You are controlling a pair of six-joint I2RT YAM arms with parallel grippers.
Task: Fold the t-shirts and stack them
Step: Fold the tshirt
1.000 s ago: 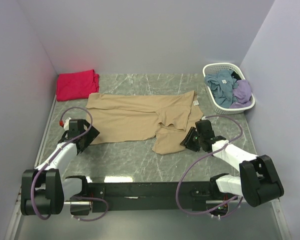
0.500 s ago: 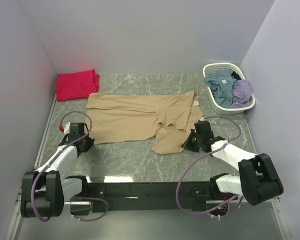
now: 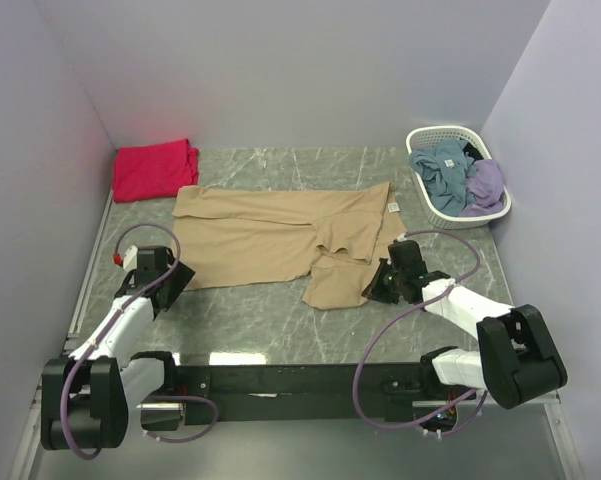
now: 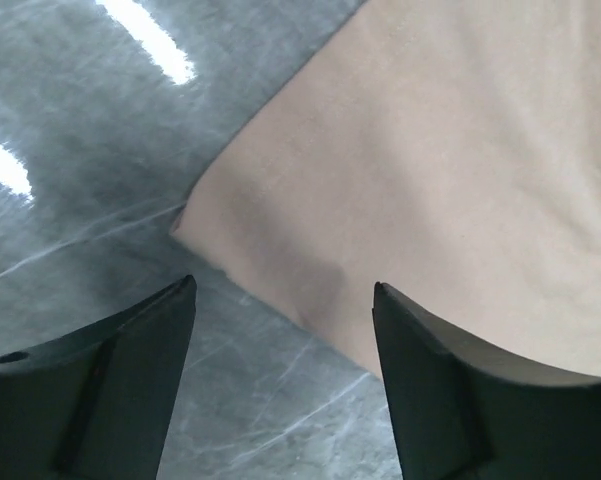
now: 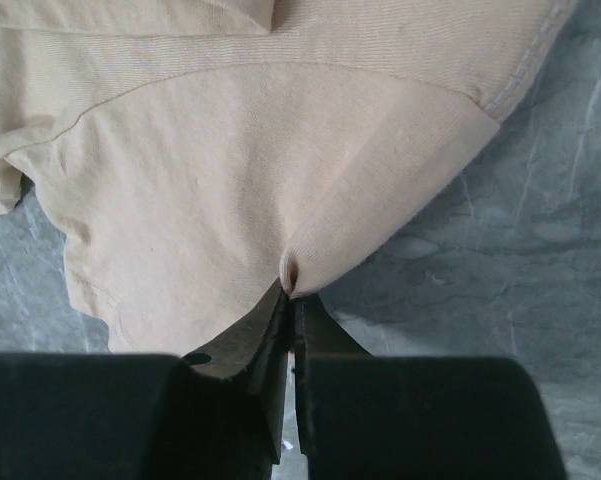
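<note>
The grey marbled surface (image 3: 260, 320) carried the tan short-sleeved cotton t-shirt (image 3: 270, 235) spread wide, with the folded red-pink cloth t-shirt (image 3: 153, 168) in the far-left corner. The right tool (image 5: 290, 300) pinched a sleeve edge (a thin bite that could slip). The left tool (image 4: 282, 290) gaped empty over the hem corner; a one-sided pull might skew the fold.

White basket (image 3: 432, 132) of crumpled clothes (image 3: 458, 175)
</note>
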